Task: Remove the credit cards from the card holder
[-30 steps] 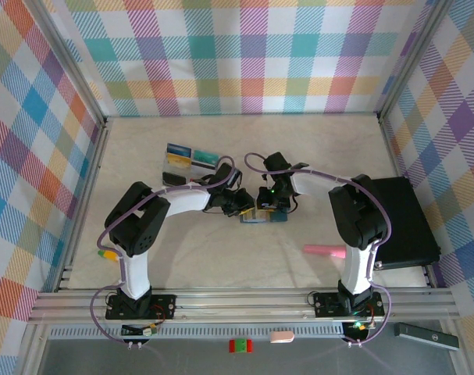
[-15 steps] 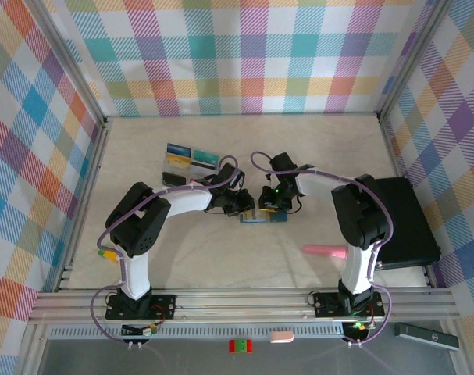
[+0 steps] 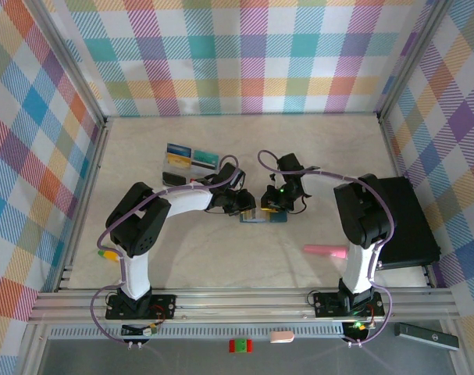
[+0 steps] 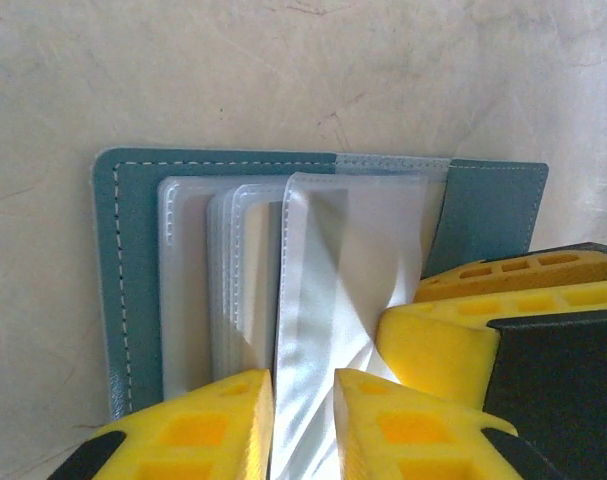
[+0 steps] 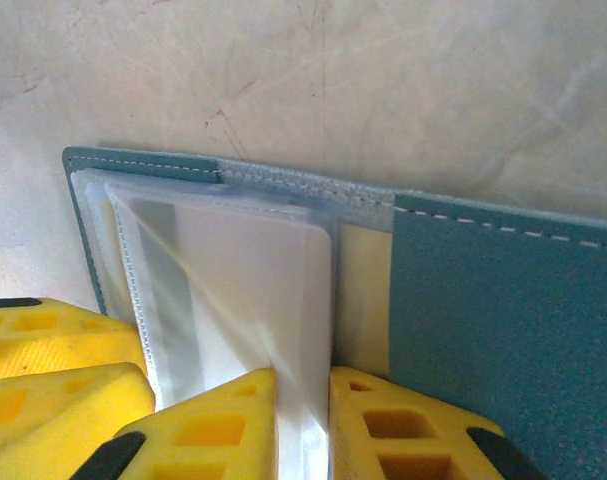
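The teal card holder [image 3: 279, 219] lies open in the middle of the table, its clear sleeves fanned out [image 4: 133, 260] [image 5: 503, 320]. My left gripper [image 3: 247, 209] [image 4: 303, 385] reaches in from the left, part open around one clear sleeve [image 4: 323, 260] that stands up between its yellow fingers. My right gripper [image 3: 269, 205] [image 5: 303, 380] comes in from the right, its fingers at the edge of an empty clear sleeve. The table shows through the holder beside that one. Several credit cards [image 3: 191, 158] lie at the back left, with a black card [image 3: 172, 179] just below them.
A big black box [image 3: 404, 223] sits at the right edge. A pink object [image 3: 324, 251] lies near the right arm's base. A yellow and green block [image 3: 106, 255] rests at the left edge. The two grippers' fingers stand almost touching over the holder.
The right wrist has shifted a little to the right and its jaws have narrowed at the empty clear sleeve. The left gripper and the holder have stayed put.
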